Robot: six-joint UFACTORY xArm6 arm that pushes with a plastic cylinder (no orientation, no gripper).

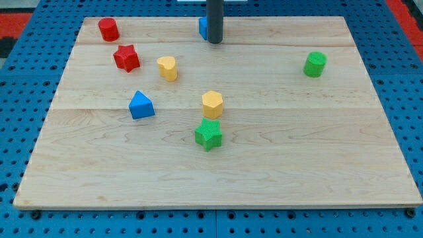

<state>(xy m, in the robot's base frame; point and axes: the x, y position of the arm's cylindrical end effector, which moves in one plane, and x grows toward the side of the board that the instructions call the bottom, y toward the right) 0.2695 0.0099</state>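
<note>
While the rod stands near the view's top edge of the wooden board (277, 172), my tip (215, 41) sits just to the view's right of a blue block (203, 27), touching or nearly touching it; the rod hides most of that block, so its shape cannot be made out. No gripper is fitted, only the straight dark rod, so there are no jaws to read.

Blocks noted: red cylinder (108, 29) at the view's top left; red star (126, 58) just below it; yellow block (167, 68), rounded on one side, beside the star to the view's right. Blue block with a peaked top (141, 105) left of centre. Yellow hexagonal block (212, 104) near centre, with the green star (209, 134) just below, close or touching. Green cylinder (314, 64) alone at the view's right, well apart from the rest.

Blue perforated surface (20, 73) surrounds the board.
</note>
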